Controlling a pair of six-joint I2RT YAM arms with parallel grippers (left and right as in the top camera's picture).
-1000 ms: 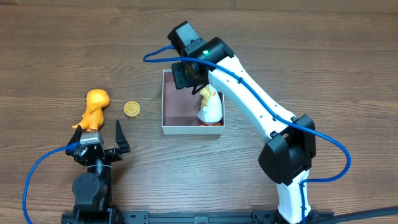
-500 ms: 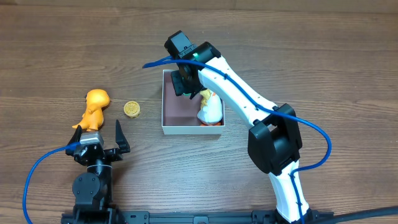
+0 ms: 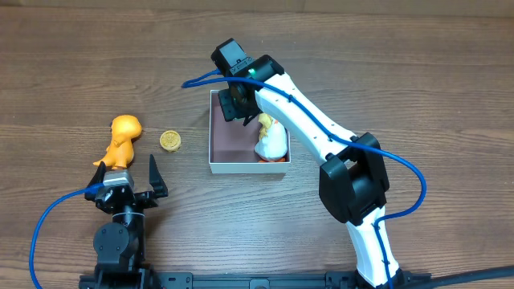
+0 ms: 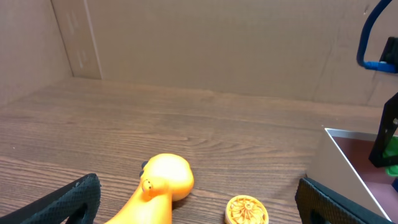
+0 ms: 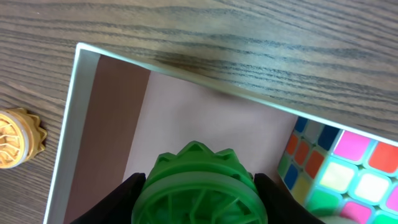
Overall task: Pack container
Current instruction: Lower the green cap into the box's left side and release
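Since a second ago the right arm's elbow has swung in toward the middle of the desk, while the right pincer came down a little above the container, which sits mid-desk. It grips a green toothed disc, visible only from the wrist and cut off below. A puzzle cube inside is cropped too and covered by the arm overhead. The white figure, orange toy, yellow disc and wide-open left pincer are unmoved.
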